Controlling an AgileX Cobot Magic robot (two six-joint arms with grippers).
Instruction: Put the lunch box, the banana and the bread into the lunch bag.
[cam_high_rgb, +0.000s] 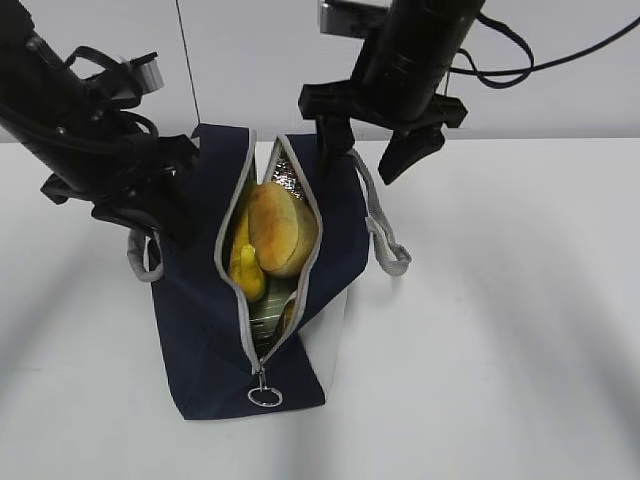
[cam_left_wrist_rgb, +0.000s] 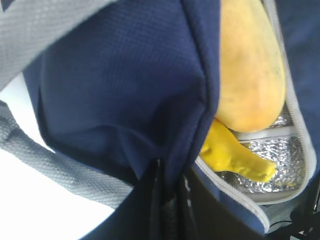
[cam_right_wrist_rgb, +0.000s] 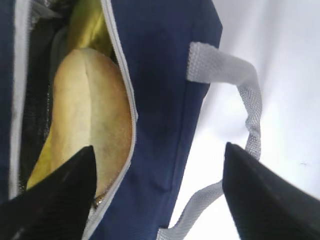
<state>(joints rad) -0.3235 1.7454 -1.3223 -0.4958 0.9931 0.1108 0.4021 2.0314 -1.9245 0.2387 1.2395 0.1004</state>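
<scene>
1. Bread (cam_high_rgb: 280, 240), golden-brown and oval, is seen lying inside the open lunch bag (cam_high_rgb: 195, 330) at the middle of the tabletop (cam_high_rgb: 520, 330), with the banana (cam_high_rgb: 246, 268) tucked just left of it and partly beneath it.
2. A green-lidded lunch box (cam_high_rgb: 268, 312) is glimpsed low in the bag, under both foods, toward the near end.
3. The left gripper (cam_left_wrist_rgb: 167, 210) is closed on the bag's left wall, where navy fabric is pinched between its fingers.
4. The right gripper (cam_right_wrist_rgb: 157, 195) is held above the bag's far right edge, its fingers (cam_right_wrist_rgb: 60, 200) spread wide and empty.
5. All three items are judged to be stowed.
6. The bread is judged soft and easily crushed; it is best taken lightly across its width.
7. The bag is limp fabric, so its rim or a grey handle (cam_high_rgb: 385, 240) is the likeliest place for a hold.
</scene>
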